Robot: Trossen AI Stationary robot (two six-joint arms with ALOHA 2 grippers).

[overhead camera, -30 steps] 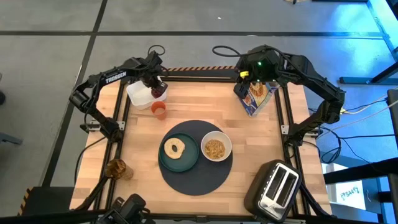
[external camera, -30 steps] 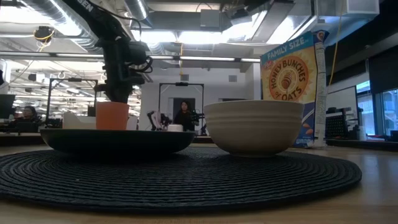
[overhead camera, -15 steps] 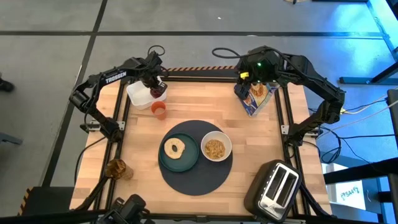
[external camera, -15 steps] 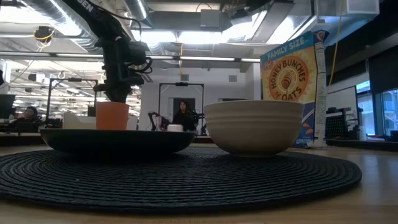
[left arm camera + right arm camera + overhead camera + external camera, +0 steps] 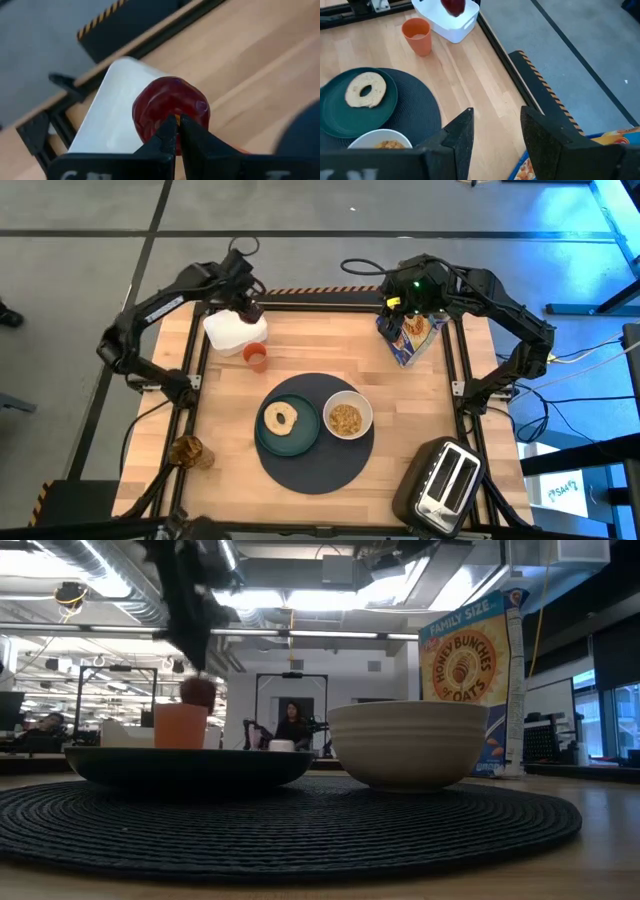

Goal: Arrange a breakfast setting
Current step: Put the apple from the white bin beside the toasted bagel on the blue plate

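Note:
My left gripper [image 5: 177, 131] is shut on a small red apple [image 5: 170, 107] above a white tub [image 5: 232, 332] at the table's far left. The apple also shows in the low view [image 5: 197, 692] and the right wrist view [image 5: 452, 6]. An orange cup [image 5: 256, 357] stands next to the tub. A bagel [image 5: 280, 418] lies on a teal plate [image 5: 262, 442] beside a white bowl [image 5: 347, 418] of cereal, both on the round navy mat [image 5: 318, 470]. My right gripper [image 5: 495, 125] is open and empty at the far right. No cutlery shows. My left gripper has the apple by its top [image 5: 176, 119], pinched between its two shut fingertips at the stem hollow. The fingers come from above, pointing down. The apple hangs below them, lifted clear of the white tub.
A cereal box [image 5: 412, 332] stands at the far right under my right arm. A toaster [image 5: 443, 480] stands at the near right corner and a glass jar [image 5: 186, 450] at the near left edge. Bare wood lies between the cup and the cereal box.
My left gripper has gone up, shut on the apple. The apple has come up out of the white tub and now shows above the orange cup in the low view.

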